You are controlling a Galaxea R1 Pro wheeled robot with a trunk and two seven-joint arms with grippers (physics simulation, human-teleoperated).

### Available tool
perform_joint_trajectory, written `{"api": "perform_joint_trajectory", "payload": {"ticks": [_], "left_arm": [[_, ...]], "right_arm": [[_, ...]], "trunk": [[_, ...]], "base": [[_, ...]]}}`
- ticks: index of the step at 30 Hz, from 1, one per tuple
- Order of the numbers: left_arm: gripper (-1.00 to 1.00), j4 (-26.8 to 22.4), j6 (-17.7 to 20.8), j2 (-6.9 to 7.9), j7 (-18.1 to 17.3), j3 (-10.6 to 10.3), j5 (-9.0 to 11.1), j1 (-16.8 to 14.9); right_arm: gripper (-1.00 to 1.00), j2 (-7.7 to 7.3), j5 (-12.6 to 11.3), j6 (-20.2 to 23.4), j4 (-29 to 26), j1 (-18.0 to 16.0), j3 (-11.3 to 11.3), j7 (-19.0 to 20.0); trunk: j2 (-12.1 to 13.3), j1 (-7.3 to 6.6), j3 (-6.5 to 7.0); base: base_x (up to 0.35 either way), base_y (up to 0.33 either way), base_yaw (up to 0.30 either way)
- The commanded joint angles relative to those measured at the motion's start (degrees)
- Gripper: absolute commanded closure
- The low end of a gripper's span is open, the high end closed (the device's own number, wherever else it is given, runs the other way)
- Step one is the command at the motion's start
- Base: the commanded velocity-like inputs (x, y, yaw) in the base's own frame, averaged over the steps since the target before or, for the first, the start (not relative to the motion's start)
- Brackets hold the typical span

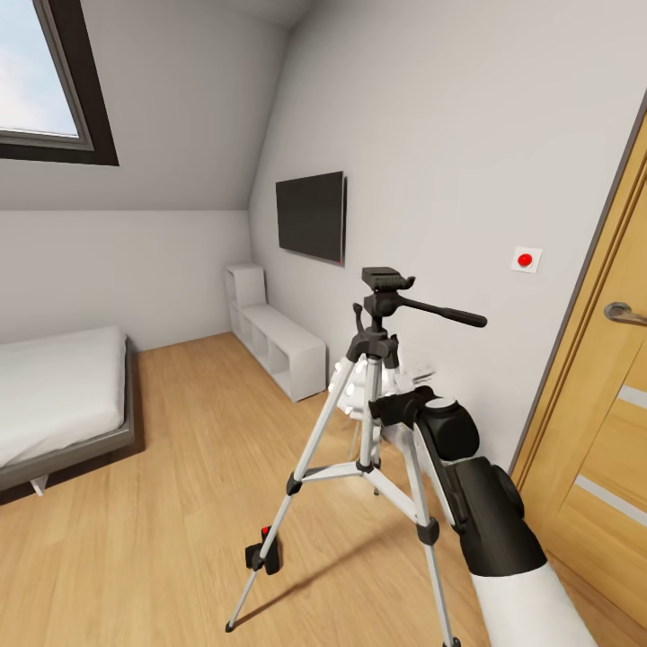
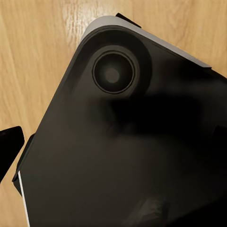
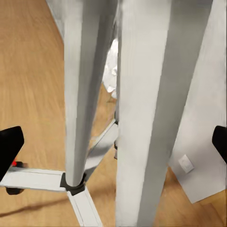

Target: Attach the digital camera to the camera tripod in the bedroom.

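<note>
Right gripper (image 3: 116,142) spread wide astride camera tripod (image 1: 373,422) legs, likely lining up a steadying grasp | digital camera (image 1: 263,550) on wood floor (image 1: 180,503) beside front leg, unattached | left gripper: cannot tell

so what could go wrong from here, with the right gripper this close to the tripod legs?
1. The right gripper is open around the silver-white-legged camera tripod; a further push or sideways swing could tip it.
2. The small black digital camera with the red button lies on the wood floor by a tripod foot; a shifted leg could knock it.
3. A white lamp stands close behind the tripod, so a toppling tripod might hit it.
</note>
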Motion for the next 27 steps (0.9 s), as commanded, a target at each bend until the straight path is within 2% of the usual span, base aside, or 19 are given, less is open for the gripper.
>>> {"api": "perform_joint_trajectory", "payload": {"ticks": [1,5,8,27], "left_arm": [[-1.0,-0.08,-0.09,-0.04,0.19,0.23,-0.15,0.01],[-1.0,-0.09,-0.09,-0.08,0.19,0.2,-0.31,0.01],[-1.0,-0.09,-0.09,-0.09,0.19,0.2,-0.33,0.01],[-1.0,-0.09,-0.09,-0.09,0.19,0.2,-0.43,0.01]], "right_arm": [[-1.0,-0.01,0.59,0.25,-0.04,-0.52,-0.35,0.55],[-1.0,-0.12,0.65,0.25,0.02,-2.02,-2.88,0.3],[-1.0,-0.14,0.85,0.25,0.1,-2.2,-3.27,0.19],[-1.0,-0.64,0.73,0.25,0.26,-2.31,-3.55,0.71]], "trunk": [[-0.03,0.0,-0.06],[-0.03,0.0,-0.06],[-0.03,0.0,-0.06],[-0.03,0.0,-0.06]], "base": [[0.0,0.0,0.0],[0.0,0.0,0.0],[0.0,0.0,0.0],[0.0,0.0,0.0]]}}
